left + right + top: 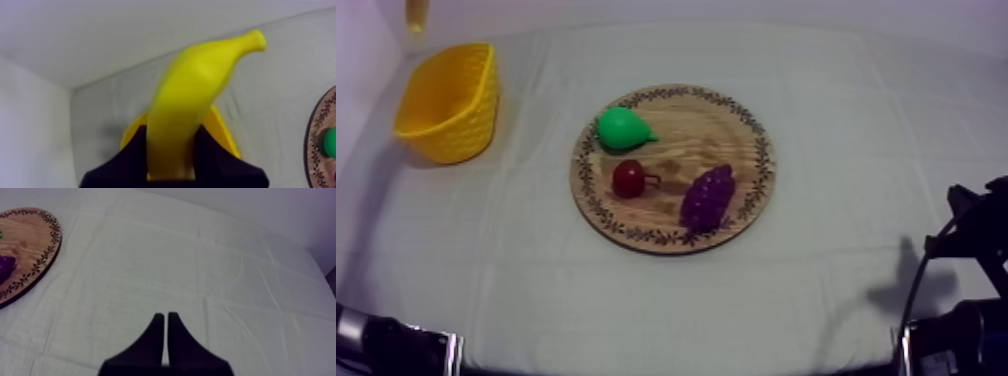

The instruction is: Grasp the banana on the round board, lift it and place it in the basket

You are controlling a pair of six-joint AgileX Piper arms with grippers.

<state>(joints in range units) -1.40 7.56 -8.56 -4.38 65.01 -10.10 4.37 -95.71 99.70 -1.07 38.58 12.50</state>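
My left gripper [171,132] is shut on the yellow banana [195,100], which stands upright between the black fingers with its stem end up. Right behind it sits the yellow basket [224,136]. From above, a yellow end of the banana [416,14] hangs over the far left corner, just beyond the basket [448,100]. The round wooden board [686,130] lies mid-table. My right gripper [165,319] is shut on nothing, low over bare cloth to the right of the board [25,243].
On the board lie a green pear [622,129], a small red fruit [630,179] and purple grapes [708,197]. A pale wall closes the table's left and far sides. The right arm [976,240] rests at the table's right edge.
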